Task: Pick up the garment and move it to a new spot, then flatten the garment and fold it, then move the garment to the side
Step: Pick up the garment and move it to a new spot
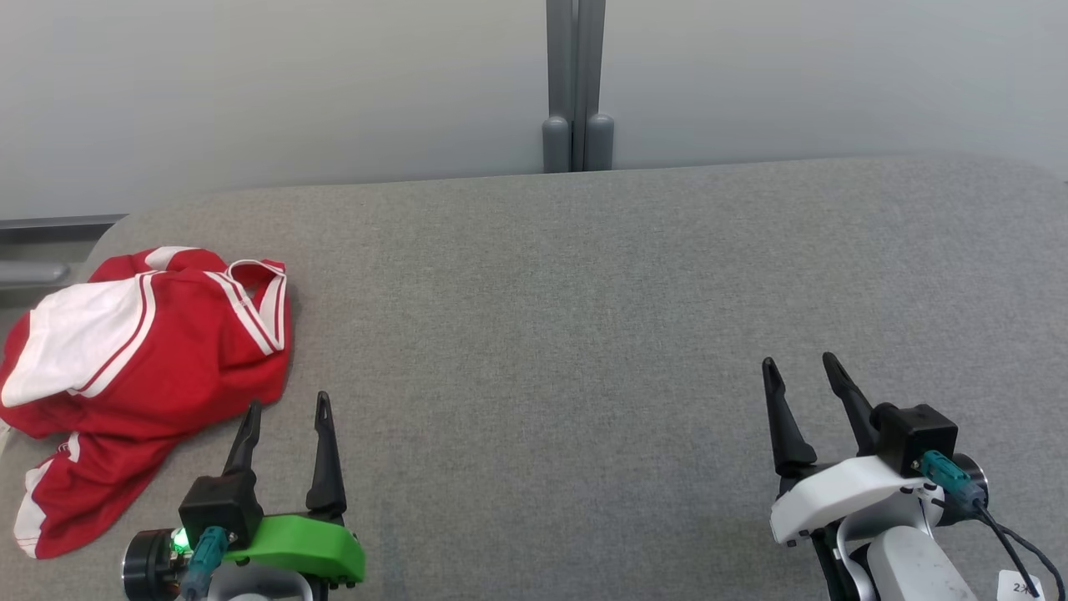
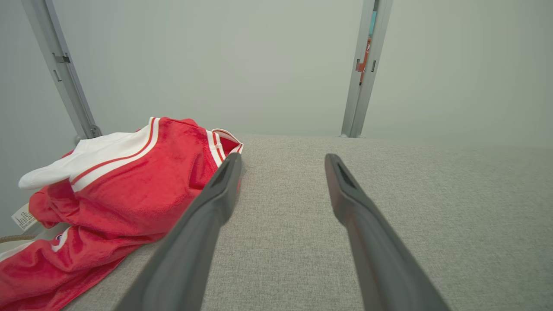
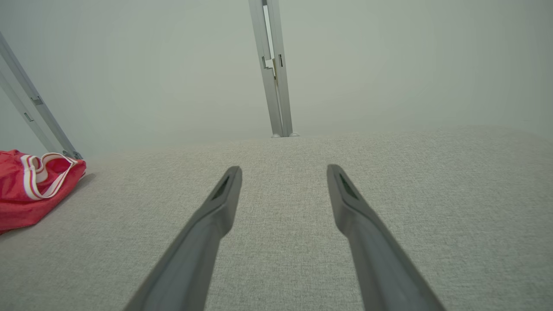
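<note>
The garment (image 1: 142, 367) is a red piece of clothing with white panels and stripes, lying crumpled at the left end of the grey table (image 1: 584, 334). My left gripper (image 1: 289, 403) stands open just to its right at the front, fingers empty and apart from the cloth. In the left wrist view the garment (image 2: 112, 203) bulges left of the left gripper (image 2: 283, 160). My right gripper (image 1: 799, 361) is open over bare table at the front right. The right wrist view has the garment (image 3: 30, 185) far to the left of the right gripper (image 3: 284, 168).
A pale wall runs behind the table, with a grey upright post (image 1: 576, 83) at its middle. The table's left corner is rounded, and the garment hangs close to that edge. A white label (image 2: 23, 216) sticks out of the garment's left side.
</note>
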### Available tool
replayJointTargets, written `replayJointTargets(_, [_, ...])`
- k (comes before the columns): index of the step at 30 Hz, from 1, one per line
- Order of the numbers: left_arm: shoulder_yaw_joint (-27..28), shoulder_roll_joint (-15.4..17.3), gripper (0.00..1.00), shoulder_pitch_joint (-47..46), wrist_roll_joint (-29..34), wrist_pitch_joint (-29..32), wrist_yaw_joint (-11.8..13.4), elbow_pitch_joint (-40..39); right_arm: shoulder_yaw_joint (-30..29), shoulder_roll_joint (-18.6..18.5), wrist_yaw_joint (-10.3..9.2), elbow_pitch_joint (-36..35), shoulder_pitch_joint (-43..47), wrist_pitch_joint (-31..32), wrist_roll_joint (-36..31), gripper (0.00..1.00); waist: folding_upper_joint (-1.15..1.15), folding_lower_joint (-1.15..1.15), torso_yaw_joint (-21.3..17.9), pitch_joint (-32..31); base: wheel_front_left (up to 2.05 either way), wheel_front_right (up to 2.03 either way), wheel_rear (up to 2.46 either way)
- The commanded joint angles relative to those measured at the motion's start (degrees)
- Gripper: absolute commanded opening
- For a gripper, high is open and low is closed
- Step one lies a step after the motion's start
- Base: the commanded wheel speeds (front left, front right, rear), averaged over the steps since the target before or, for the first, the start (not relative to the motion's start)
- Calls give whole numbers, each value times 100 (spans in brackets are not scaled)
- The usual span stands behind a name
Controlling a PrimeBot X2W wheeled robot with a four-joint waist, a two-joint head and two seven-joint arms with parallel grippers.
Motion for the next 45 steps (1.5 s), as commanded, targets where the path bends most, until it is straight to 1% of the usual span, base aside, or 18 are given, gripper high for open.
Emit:
replayJointTargets(1, [8,23,100,76,-8,-4,5,22,4,-24,0,10,-72,-20,10,100,0,0,5,3,0,0,0])
replayJointTargets(5, [-7,22,100,49,-38,-4,-4,45,-21,-24,0,4,-47,-22,4,100,0,0,43,-1,0,0,0])
replayJointTargets(10, [-13,22,100,4,-107,-4,34,60,-45,-21,0,-18,45,-24,-13,100,0,0,258,-5,0,0,0])
replayJointTargets(15, [-12,23,100,18,-173,-4,30,69,-75,-21,0,-36,109,-24,38,100,0,0,700,-10,0,0,0])
replayJointTargets(23, [48,55,100,84,-180,-3,36,102,14,-22,0,15,129,-25,140,100,0,0,1532,-50,0,0,0])
replayJointTargets(31, [95,103,100,178,-116,-3,99,32,114,-22,0,38,147,-29,217,100,0,0,2225,-83,0,0,0])
replayJointTargets(39, [104,125,100,235,-170,-3,121,22,178,-21,0,37,145,-29,256,100,0,0,2711,-50,0,0,0])
replayJointTargets(45, [83,130,100,267,-193,-3,134,1,179,-24,0,35,124,-26,207,100,0,0,2865,-41,0,0,0])
